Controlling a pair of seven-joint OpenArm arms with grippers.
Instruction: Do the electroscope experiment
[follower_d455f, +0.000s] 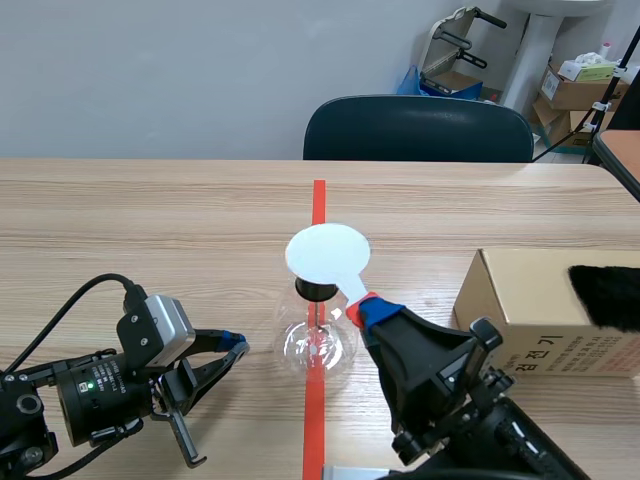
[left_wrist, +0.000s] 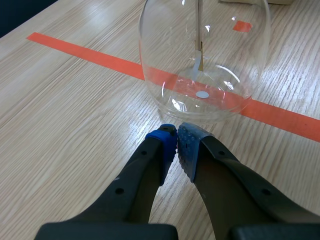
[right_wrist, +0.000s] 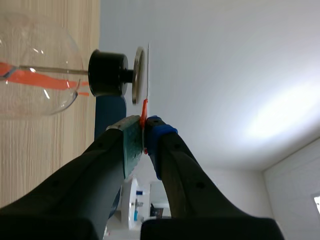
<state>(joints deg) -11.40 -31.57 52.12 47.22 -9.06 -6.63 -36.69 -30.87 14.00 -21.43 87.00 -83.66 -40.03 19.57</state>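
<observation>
Charging seems in hand: left gripper (left_wrist: 177, 137), pressed together and empty, lies just beside the clear round glass electroscope flask (follower_d455f: 317, 345), over whose top the right gripper (follower_d455f: 365, 305) pinches a flat white round paddle (follower_d455f: 327, 252); next probably calls for a steady, level lift-off.

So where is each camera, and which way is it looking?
Scene view: between the arms, facing across the table to the chair; both arms show.
Left wrist view: on the left arm, looking down past the shut left gripper at the electroscope.
Right wrist view: on the right arm, turned sideways, past the right gripper pinching the white paddle.
All three share the electroscope.
</observation>
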